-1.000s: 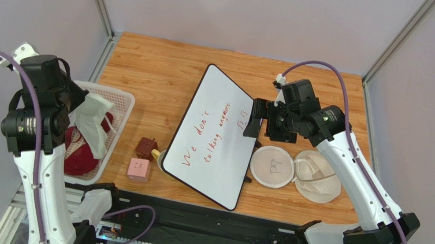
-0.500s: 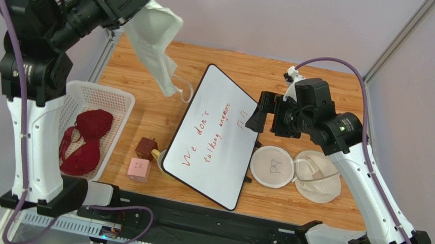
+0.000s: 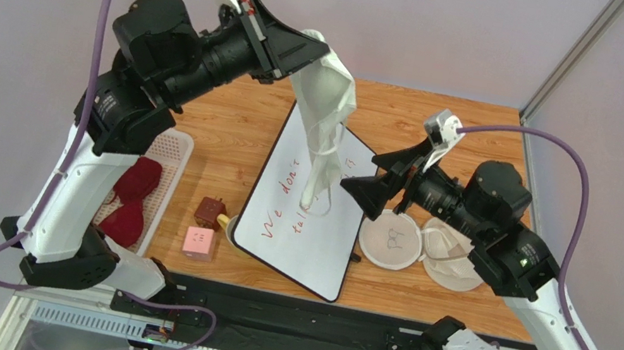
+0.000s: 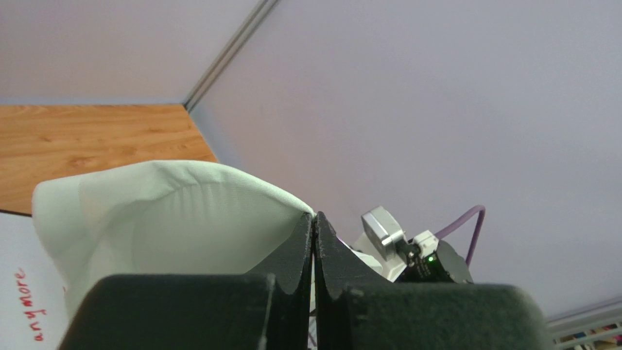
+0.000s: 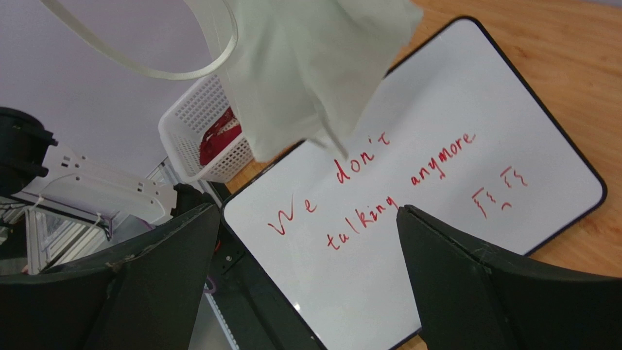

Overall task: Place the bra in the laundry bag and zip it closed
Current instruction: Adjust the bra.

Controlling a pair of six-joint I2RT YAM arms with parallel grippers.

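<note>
Left gripper [image 3: 302, 43]: jaws pressed together, pinching a white garment [image 3: 327, 110] that hangs beneath it; bra [image 3: 128, 200] lies in basket [image 3: 177, 147], well below and to the left of it. Right gripper [image 3: 373, 178]: jaws spread wide, just beside the white garment's lower end; laundry bag [image 3: 458, 257] lies under its wrist.

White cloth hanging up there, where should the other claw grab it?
Probably its loose lower end, coming from the right: the white cloth hangs limp from the shut left gripper pinching its top, and the open right gripper faces it.
</note>
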